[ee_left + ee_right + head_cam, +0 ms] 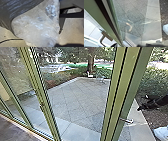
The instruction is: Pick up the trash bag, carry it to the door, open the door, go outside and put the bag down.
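At the right of the head view my right gripper (141,107), dark, reaches in beside the green-framed glass door (119,94), up and to the right of its metal handle (127,120). A gap separates it from the handle there. Close up in the right wrist view are the door's green edge (110,21) and the curved silver handle (100,40). Crumpled translucent plastic of the trash bag (37,30) appears large in the left wrist view, against a dark glossy surface. How my left gripper holds it cannot be made out.
Beyond the glass lies a paved patio (77,99) with a light border, shrubs (152,82) and a tree trunk (90,63). A small chair (100,78) stands at its far side. A whitish object (162,133), unclear, is at the lower right.
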